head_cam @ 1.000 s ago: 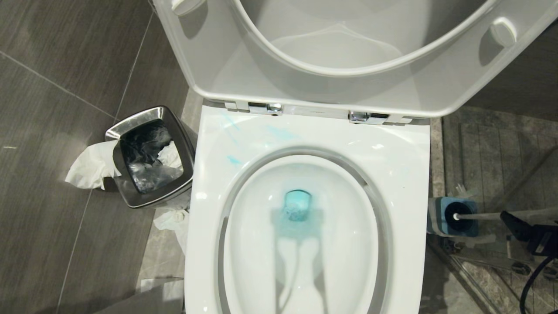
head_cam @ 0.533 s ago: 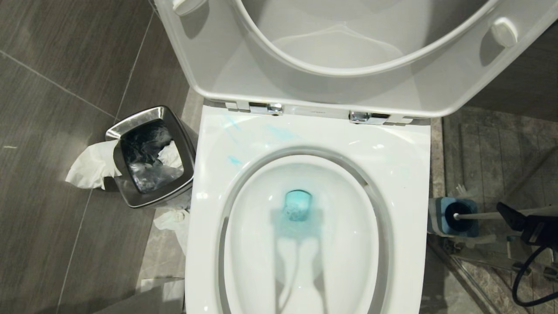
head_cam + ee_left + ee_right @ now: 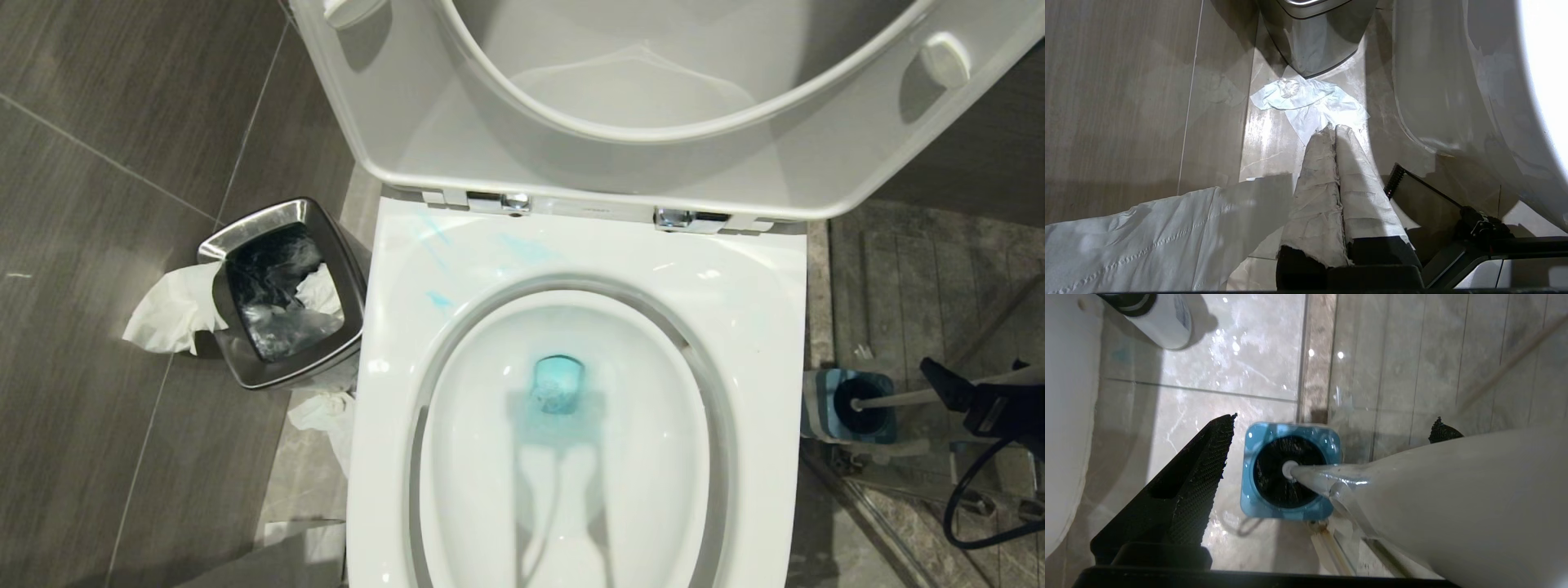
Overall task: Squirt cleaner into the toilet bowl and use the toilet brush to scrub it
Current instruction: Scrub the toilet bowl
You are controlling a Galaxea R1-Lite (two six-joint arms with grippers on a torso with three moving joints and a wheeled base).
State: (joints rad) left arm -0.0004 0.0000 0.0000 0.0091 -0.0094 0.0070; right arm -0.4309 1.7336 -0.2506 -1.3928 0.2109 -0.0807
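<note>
Right gripper open around toilet brush, seemingly untouched.

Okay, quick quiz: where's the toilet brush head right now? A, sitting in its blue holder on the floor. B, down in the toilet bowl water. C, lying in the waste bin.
A: the toilet brush has its black bristle head seated in the blue holder, with the open right gripper straddling its handle.

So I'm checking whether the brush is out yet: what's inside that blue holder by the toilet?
The toilet brush stands in the blue holder; its black bristle head fills the opening and its handle sticks out. The holder's bottom is hidden beneath the bristles.
</note>
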